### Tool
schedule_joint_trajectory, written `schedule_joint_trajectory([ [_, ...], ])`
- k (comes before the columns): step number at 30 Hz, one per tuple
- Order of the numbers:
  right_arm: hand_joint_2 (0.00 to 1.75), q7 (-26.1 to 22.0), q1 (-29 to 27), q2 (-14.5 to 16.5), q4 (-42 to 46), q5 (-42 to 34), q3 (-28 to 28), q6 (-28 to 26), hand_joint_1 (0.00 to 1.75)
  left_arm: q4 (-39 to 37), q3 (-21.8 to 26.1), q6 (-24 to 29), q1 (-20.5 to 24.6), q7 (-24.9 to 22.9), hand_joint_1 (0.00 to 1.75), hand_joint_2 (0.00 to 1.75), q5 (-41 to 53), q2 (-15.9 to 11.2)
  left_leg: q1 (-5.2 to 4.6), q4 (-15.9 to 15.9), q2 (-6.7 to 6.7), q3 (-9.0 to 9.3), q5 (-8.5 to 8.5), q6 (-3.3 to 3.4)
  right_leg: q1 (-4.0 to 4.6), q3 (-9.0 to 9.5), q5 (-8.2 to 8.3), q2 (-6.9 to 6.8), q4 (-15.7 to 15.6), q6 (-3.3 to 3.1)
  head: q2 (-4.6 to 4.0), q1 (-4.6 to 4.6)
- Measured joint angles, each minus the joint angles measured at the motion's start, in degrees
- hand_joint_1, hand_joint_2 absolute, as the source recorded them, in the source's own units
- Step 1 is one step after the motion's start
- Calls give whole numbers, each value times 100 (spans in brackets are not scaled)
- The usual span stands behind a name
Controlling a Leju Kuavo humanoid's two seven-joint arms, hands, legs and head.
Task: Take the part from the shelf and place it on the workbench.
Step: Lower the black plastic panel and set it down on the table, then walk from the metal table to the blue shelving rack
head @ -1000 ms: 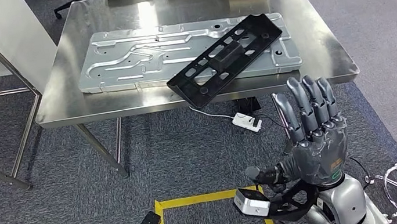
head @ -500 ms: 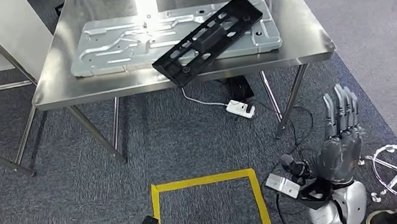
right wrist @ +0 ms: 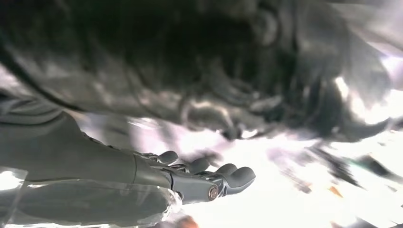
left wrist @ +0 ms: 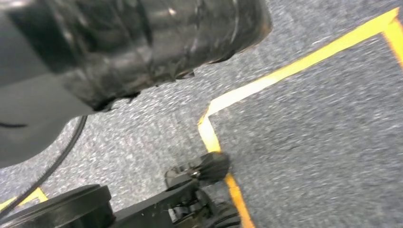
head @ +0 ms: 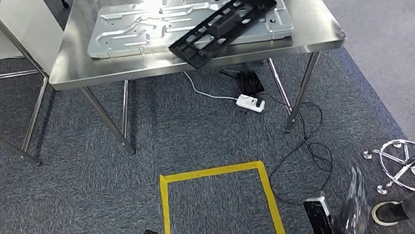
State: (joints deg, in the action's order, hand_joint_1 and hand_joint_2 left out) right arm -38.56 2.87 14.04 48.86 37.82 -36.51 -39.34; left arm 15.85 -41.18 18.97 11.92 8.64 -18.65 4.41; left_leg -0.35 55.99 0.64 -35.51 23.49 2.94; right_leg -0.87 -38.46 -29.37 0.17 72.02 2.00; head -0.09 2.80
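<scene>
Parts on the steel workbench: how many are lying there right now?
2. A large silver stamped panel lies flat on the workbench. A black slotted part rests diagonally across it, one end jutting past the front edge. Anything beyond the picture's top edge is hidden.

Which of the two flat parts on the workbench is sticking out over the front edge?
The black perforated plastic panel. It lies diagonally across the silver stamped metal plate, one corner overhanging the workbench edge; the metal plate sits fully on the workbench.
</scene>
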Motion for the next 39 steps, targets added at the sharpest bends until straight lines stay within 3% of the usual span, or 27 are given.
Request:
schedule_joint_trajectory([
  [1, 0, 0, 38, -14, -273, -24, -142, 0, 0, 0, 0, 1, -1, -1, 0, 0, -13, -1, 11, 85, 1, -126, -40, -30, -26, 290, 69, -1, -305, 24, 0, -2],
  [2, 0, 0, 86, -35, -531, -54, -271, -1, 0, 0, 0, 3, -2, -1, 0, 0, -28, -1, 15, 176, 1, -243, -72, -63, -29, 596, 33, 1, -705, 35, 0, -7],
  [4, 0, 11, 183, -79, -1044, -127, -507, 4, 0, 0, 0, 7, -6, -2, 0, 0, -66, -3, 11, 304, 4, -365, -132, -138, -14, 948, -136, 18, -1235, -20, 0, 1],
  [5, 0, 28, 217, -105, -1268, -167, -619, 10, 0, 0, 0, 9, -9, -3, 0, 0, -84, -3, 14, 323, 5, -382, -169, -171, 11, 970, -171, 26, -1313, -71, 0, 5],
  [7, 0, 109, 258, -153, -1708, -220, -840, 40, 0, -3, 1, 12, -25, -5, 0, 0, -111, -7, 38, 344, -2, -413, -185, -242, 15, 886, -83, 15, -1297, -183, 0, 8],
  [8, 0, 181, 277, -177, -1916, -219, -935, 65, 0, -4, 2, 16, -39, -7, 0, 0, -125, -8, 55, 425, -6, -468, -56, -277, 16, 829, -19, 1, -1302, -238, 0, 10],
  [9, 0, 280, 295, -201, -2106, -196, -1007, 94, 0, -6, 2, 23, -55, -9, 0, 0, -137, -10, 66, 598, -9, -546, 179, -312, 9, 754, 55, -11, -1308, -286, 0, 19],
  [11, 0, 532, 323, -248, -2431, -117, -1098, 147, 0, -7, 2, 39, -70, -21, 0, 0, -166, -12, 82, 1212, -10, -724, 770, -369, 7, 583, 185, -26, -1310, -334, -1, 34],
  [12, 0, 658, 326, -270, -2565, -79, -1128, 166, 0, -7, 2, 47, -73, -31, 0, 0, -178, -13, 86, 1559, -10, -784, 939, -389, 10, 494, 248, -45, -1309, -339, -1, 38],
  [13, 0, 770, 330, -290, -2683, -46, -1155, 186, 0, -8, 2, 53, -77, -42, 0, 0, -186, -14, 90, 1836, -10, -799, 957, -402, 13, 404, 309, -74, -1308, -339, -1, 38],
  [14, 0, 878, 334, -309, -2794, -16, -1178, 214, 0, -8, 2, 57, -84, -51, 0, 0, -191, -15, 92, 1978, -9, -745, 846, -404, 17, 313, 372, -111, -1306, -334, -1, 38],
  [16, 0, 1093, 351, -342, -2995, 43, -1205, 290, 0, -9, 2, 59, -91, -61, 0, 0, -197, -15, 91, 1713, 23, -343, 534, -368, 26, 166, 494, -188, -1304, -313, -1, 38],
  [17, 0, 1203, 360, -355, -3088, 73, -1210, 333, 0, -9, 2, 60, -87, -60, 0, 0, -202, -15, 75, 1326, 91, 18, 513, -327, 33, 120, 545, -222, -1300, -295, 0, 39],
  [19, 0, 1407, 370, -373, -3236, 124, -1215, 414, 0, -9, 3, 66, -52, -54, 0, 0, -208, -15, 24, 428, 229, 697, 734, -234, 44, 77, 627, -310, -1294, -243, 0, 41],
  [20, 0, 1506, 374, -380, -3298, 146, -1220, 448, 0, -9, 4, 70, -36, -51, 0, 0, -210, -15, -6, 137, 254, 883, 834, -191, 41, 73, 671, -368, -1301, -209, 0, 41],
  [21, 0, 1612, 380, -386, -3353, 170, -1227, 488, 0, -9, 6, 73, -30, -51, 0, 0, -211, -16, -20, -24, 226, 935, 867, -155, 35, 74, 716, -428, -1317, -172, 0, 44],
  [23, 0, 1838, 397, -410, -3450, 229, -1240, 605, 0, -12, 10, 76, -76, -57, 0, 0, -221, -19, -7, -101, 141, 922, 767, -93, 28, 59, 725, -451, -1303, -101, 0, 39],
  [25, 0, 2108, 404, -461, -3543, 309, -1245, 819, 0, -20, 11, 86, -126, -75, 0, 0, -237, -26, 13, -143, 78, 885, 659, -31, 23, -90, 416, -288, -916, -55, 0, 27],
  [27, 0, 2424, 398, -534, -3640, 398, -1247, 1097, 0, -26, 11, 108, -131, -108, 0, 0, -244, -28, -2, -111, -6, 783, 597, 21, 15, -346, -26, -125, -182, -37, 0, 15],
  [28, 0, 2563, 394, -568, -3678, 434, -1247, 1223, 0, -26, 11, 121, -130, -126, 0, 0, -245, -26, -8, -83, -59, 731, 573, 32, 17, -420, -142, -94, 89, -33, 0, 8],
  [29, 0, 2665, 392, -596, -3705, 472, -1247, 1314, 0, -27, 11, 137, -135, -140, 0, 0, -245, -25, -12, -52, -118, 686, 560, 34, 17, -391, -141, -73, 158, -32, 0, 9],
  [30, 0, 2731, 391, -613, -3726, 509, -1247, 1382, 0, -27, 11, 154, -145, -149, 0, 0, -245, -25, -13, -13, -175, 648, 553, 30, 15, -256, -43, -53, 11, -36, 0, 9],
  [32, 0, 2805, 395, -644, -3756, 594, -1247, 1459, 0, -28, 11, 184, -161, -160, 0, 0, -241, -25, -12, 86, -280, 569, 566, 6, 1, 181, 207, 120, -651, -62, 0, 7],
  [33, 0, 2826, 397, -656, -3769, 636, -1247, 1483, 0, -28, 11, 197, -160, -163, 0, 0, -236, -25, -15, 151, -327, 520, 582, -19, -11, 346, 262, 226, -943, -79, 0, 11],
  [35, 0, 2865, 393, -669, -3795, 711, -1247, 1514, 0, -30, 11, 212, -157, -169, 0, 0, -212, -25, -6, 230, -411, 431, 595, -83, -12, 457, 234, 345, -1179, -114, 0, 13],
  [37, 0, 2913, 390, -667, -3823, 765, -1247, 1544, 0, -31, 11, 234, -185, -176, 0, 0, -184, -34, 17, 240, -481, 391, 589, -153, -12, 473, 249, 254, -1227, -169, 0, 10],
  [39, 0, 2971, 399, -661, -3843, 818, -1247, 1582, 0, -31, 10, 286, -225, -173, 0, 0, -145, -51, 21, 400, -403, 302, 699, -223, -36, 507, 279, 146, -1295, -237, 0, 30],
])
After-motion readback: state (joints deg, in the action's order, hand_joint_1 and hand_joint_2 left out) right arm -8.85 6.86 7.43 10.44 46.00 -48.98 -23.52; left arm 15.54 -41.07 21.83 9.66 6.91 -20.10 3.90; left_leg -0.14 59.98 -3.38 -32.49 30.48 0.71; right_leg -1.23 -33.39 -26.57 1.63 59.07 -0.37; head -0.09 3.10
